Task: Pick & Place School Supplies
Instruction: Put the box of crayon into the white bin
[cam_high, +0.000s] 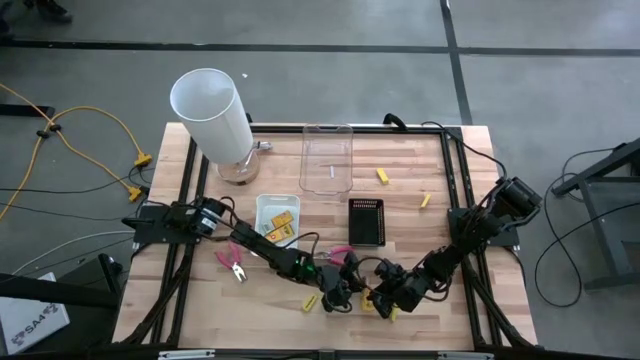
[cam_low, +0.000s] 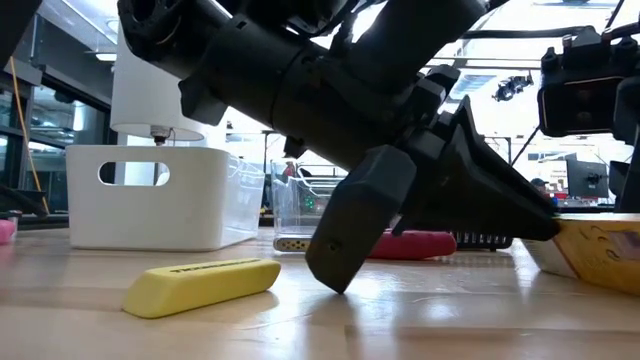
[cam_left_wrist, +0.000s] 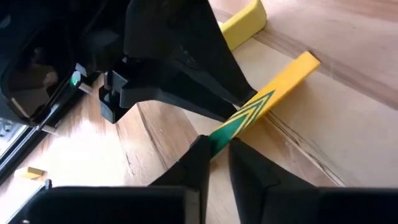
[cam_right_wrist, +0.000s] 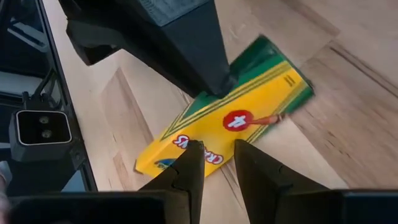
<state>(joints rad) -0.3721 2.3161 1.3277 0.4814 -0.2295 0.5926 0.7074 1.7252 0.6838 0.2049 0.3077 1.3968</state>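
Left claw (cam_high: 352, 290) was down over the worktop's (cam_high: 420, 240) front half, fingers (cam_left_wrist: 199, 163) clamped on the green end of the flat yellow pack (cam_right_wrist: 233, 121). Pack sat between both claws, yellow stick (cam_high: 309, 302) just beside. Right claw (cam_high: 378, 296) met it from the other side, fingers (cam_right_wrist: 189, 163) apart over the pack's opposite end; grip unclear.

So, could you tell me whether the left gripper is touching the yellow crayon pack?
Touching. The left wrist view shows the left gripper with its jaws closed on the green end of the yellow crayon pack, no gap visible.
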